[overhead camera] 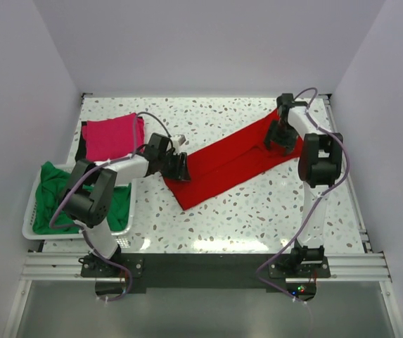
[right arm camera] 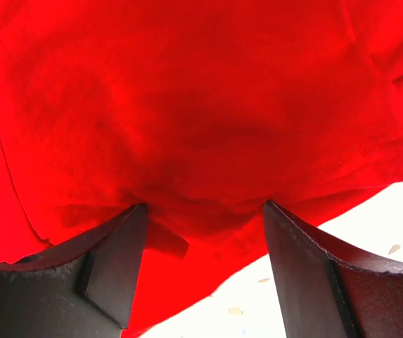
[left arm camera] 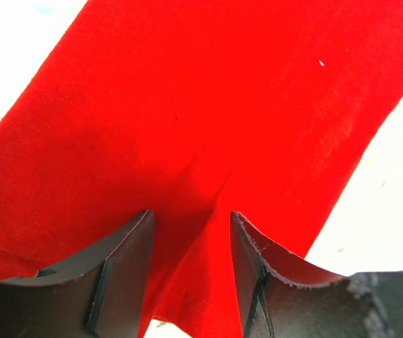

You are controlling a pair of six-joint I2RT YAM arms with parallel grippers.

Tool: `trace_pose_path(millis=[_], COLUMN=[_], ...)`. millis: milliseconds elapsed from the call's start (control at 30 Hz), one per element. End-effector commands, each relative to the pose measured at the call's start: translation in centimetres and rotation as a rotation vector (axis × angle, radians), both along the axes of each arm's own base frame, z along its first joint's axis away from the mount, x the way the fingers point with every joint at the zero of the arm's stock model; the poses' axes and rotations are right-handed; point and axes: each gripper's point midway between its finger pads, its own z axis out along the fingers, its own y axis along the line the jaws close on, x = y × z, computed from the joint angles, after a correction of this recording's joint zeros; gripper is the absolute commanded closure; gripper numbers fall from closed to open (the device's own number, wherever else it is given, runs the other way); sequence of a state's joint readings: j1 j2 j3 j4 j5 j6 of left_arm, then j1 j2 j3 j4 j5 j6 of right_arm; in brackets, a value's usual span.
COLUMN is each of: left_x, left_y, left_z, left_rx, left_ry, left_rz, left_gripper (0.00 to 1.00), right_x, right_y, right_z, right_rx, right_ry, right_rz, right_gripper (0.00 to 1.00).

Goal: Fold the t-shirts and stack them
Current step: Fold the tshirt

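On the speckled white surface [overhead camera: 257,218], a red t-shirt [overhead camera: 229,165], already narrowed to a long band, lies slantwise from near the centre toward the far right corner, with an arm posted at each end. A white basket [overhead camera: 29,231] at the near left edge holds a crumpled green t-shirt [overhead camera: 46,193], and a folded pink t-shirt [overhead camera: 110,137] lies flat just beyond it. The left pincer [left arm camera: 190,220] is down at the band's near-left end and the right pincer [right arm camera: 205,208] at its far-right end. Both stand with fingers apart, astride puckered red cloth and not clamped on it. The main risk from here appears to lie in the grab. The cloth is doubled, and fingers closing on a shallow pucker may catch only the top layer, so a lift would peel the band open instead of carrying it over. An uneven hold, with one end taken and the other slipping, would probably skew the next fold and leave the edges out of line. Dragging rather than lifting could bunch the soft cloth against the surface. A fold swung toward the left would also bring the left arm near the pink t-shirt and the basket, where a stray sweep could ruffle the one finished piece.
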State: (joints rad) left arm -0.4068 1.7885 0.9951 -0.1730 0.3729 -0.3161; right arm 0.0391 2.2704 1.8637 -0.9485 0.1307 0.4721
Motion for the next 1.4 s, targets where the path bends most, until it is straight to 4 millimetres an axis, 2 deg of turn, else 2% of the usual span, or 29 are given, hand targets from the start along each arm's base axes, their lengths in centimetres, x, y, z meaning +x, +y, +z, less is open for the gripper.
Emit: trace_pose_path(millis=[0,33,67,133,167,200,367,400,467,500,533,567,867,933,1067,1100,1167,1200,1233,1267,1300,1333,1367], left_x=[-5.3,-6.4,-7.0,-8.5,-8.9,-9.8,-12.4,-13.4,-15.1,-15.3,-15.7,-16.8,-19.6,-19.6,-18.3,-18.0,-17.3,-17.0,-16.8,-16.9,-16.9,-16.7,-17.0], left_y=[0.9,1.1,1.1,0.8,0.3,-0.7,-4.9,-6.0,-7.2,-7.8,-8.2,-8.9,-14.1,-14.7,-15.0,-15.0,-14.5,-14.4,-14.0,-13.2,-12.7,-12.1,-11.0], left_z=[-3.1,-3.2,-3.2,-3.3,-3.2,-3.2,-2.6,-2.7,-2.9,-2.8,-3.0,-3.0,-1.5,-1.0,1.8,3.1,4.4,5.7,6.0,5.9,6.7,6.7,6.1], left_rx=[0.029,0.022,0.02,0.009,0.0,-0.003,-0.025,-0.023,0.007,0.011,0.02,0.033,-0.021,-0.039,-0.047,-0.059,-0.043,-0.056,-0.047,-0.028,-0.033,-0.021,0.006], left_ry=[0.175,0.194,0.2,0.223,0.227,0.226,0.243,0.258,0.27,0.271,0.286,0.29,0.274,0.258,0.168,0.13,0.084,0.049,0.029,0.027,0.01,0.002,0.016], left_rz=[0.046,0.069,0.079,0.101,0.098,0.075,0.041,0.023,-0.01,-0.017,-0.013,-0.038,-0.182,-0.203,-0.212,-0.219,-0.204,-0.207,-0.197,-0.19,-0.185,-0.17,-0.158], left_gripper=[0.48,0.48,0.47,0.47,0.47,0.47,0.47,0.47,0.47,0.47,0.47,0.47,0.46,0.46,0.46,0.46,0.45,0.44,0.44,0.44,0.44,0.44,0.44], right_x=[0.6,1.1,1.1,2.0,2.1,3.0,4.6,5.1,5.5,6.3,6.1,6.2,7.6,7.6,8.3,8.7,8.8,8.7,8.5,7.6,7.0,6.2,4.4], right_y=[0.1,0.2,0.3,0.7,0.8,0.9,2.4,2.9,3.7,4.1,4.8,5.1,10.5,11.6,12.6,12.8,12.7,12.6,12.5,12.3,12.1,12.2,11.9], right_z=[-2.5,-2.5,-3.5,-3.3,-4.2,-3.8,-4.1,-4.3,-4.6,-4.1,-5.0,-5.0,-4.7,-4.0,-0.6,1.7,4.1,6.9,8.3,8.5,11.7,12.6,11.3], right_rx=[-0.011,-0.003,-0.004,-0.005,-0.01,-0.011,-0.008,-0.006,0.003,0.009,0.013,0.018,0.052,0.067,0.086,0.089,0.084,0.078,0.077,0.071,0.074,0.08,0.08], right_ry=[0.026,0.018,0.037,0.023,0.039,0.017,0.014,0.007,0.003,-0.019,0.002,0.0,-0.063,-0.076,-0.146,-0.196,-0.239,-0.287,-0.308,-0.295,-0.349,-0.354,-0.301], right_rz=[-0.008,-0.005,0.003,0.021,0.04,0.052,0.13,0.147,0.179,0.189,0.21,0.23,0.395,0.419,0.432,0.432,0.43,0.429,0.421,0.415,0.409,0.401,0.395], right_gripper=[0.3,0.3,0.3,0.3,0.3,0.3,0.3,0.3,0.3,0.3,0.3,0.3,0.28,0.26,0.22,0.21,0.2,0.2,0.2,0.2,0.21,0.21,0.21])
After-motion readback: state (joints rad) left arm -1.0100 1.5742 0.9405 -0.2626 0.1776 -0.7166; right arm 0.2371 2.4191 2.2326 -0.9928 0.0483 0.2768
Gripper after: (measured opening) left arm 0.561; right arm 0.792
